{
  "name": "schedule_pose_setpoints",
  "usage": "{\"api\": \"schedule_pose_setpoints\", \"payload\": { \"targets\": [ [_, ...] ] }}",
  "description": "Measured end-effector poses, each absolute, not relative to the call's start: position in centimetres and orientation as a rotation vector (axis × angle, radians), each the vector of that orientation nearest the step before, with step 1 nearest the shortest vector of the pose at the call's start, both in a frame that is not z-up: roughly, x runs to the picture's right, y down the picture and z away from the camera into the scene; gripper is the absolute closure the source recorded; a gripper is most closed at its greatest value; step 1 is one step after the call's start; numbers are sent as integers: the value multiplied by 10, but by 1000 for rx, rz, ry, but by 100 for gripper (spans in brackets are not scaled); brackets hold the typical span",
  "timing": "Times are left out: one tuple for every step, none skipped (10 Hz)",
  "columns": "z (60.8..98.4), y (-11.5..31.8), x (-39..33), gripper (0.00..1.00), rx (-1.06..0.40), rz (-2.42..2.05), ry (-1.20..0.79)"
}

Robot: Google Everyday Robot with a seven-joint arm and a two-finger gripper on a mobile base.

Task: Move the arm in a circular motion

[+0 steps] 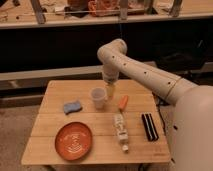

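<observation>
Cream-white arm enters from lower right, bends at 1 elbow over the wooden table, and its last segment points straight down. Yellowish gripper hangs just beside the cup, near the carrot. Dark workbench stands behind.

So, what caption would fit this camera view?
The white arm bends over a wooden table, its gripper hanging beside the cup.

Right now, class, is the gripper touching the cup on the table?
Cannot tell. In the camera view the gripper hangs beside the rim of the cup, their outlines meeting, but this single view cannot show depth between them.
</observation>
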State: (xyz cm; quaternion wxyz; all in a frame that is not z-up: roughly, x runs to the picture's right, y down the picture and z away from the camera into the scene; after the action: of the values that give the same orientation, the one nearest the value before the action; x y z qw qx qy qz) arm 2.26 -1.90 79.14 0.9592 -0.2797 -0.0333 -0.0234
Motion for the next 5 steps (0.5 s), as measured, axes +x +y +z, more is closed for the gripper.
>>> {"api": "schedule_pose_setpoints", "payload": {
  "targets": [
    [793, -21, 20, 20, -566, -53, -62],
    [794, -23, 17, 20, -565, -57, -58],
    [795, -25, 16, 20, -568, -61, -50],
    [797, -28, 11, 20, -568, -65, -46],
    [799, -30, 9, 20, -567, -64, -44]
  ]
}}
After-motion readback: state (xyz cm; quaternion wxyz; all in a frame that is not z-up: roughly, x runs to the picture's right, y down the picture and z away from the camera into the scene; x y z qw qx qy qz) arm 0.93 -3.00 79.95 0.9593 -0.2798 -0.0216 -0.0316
